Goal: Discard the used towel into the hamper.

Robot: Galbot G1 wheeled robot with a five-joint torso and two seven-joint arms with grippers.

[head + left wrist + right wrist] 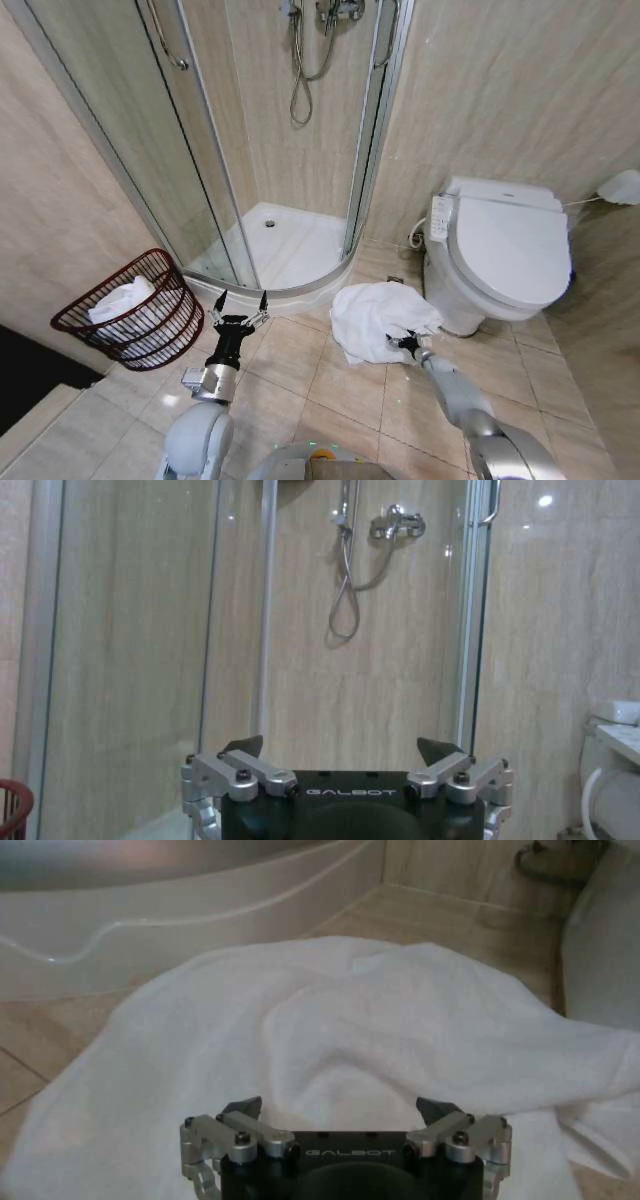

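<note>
Wrist views show "GALBOT" printed on both open grippers: right gripper (343, 1110) over a white towel (340, 1035) on beige floor tiles (340, 385); left gripper (343, 750) faces the shower (350, 570). The hamper (135, 310) stands nearby.

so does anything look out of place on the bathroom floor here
Yes: a white towel lies crumpled on the floor tiles between the shower tray and the toilet, not in the hamper by the left wall. The right gripper, open, is at its edge; the left gripper hangs open near the hamper.

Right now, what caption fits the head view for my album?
Right gripper open at the towel on the floor; left gripper open beside the hamper.
</note>
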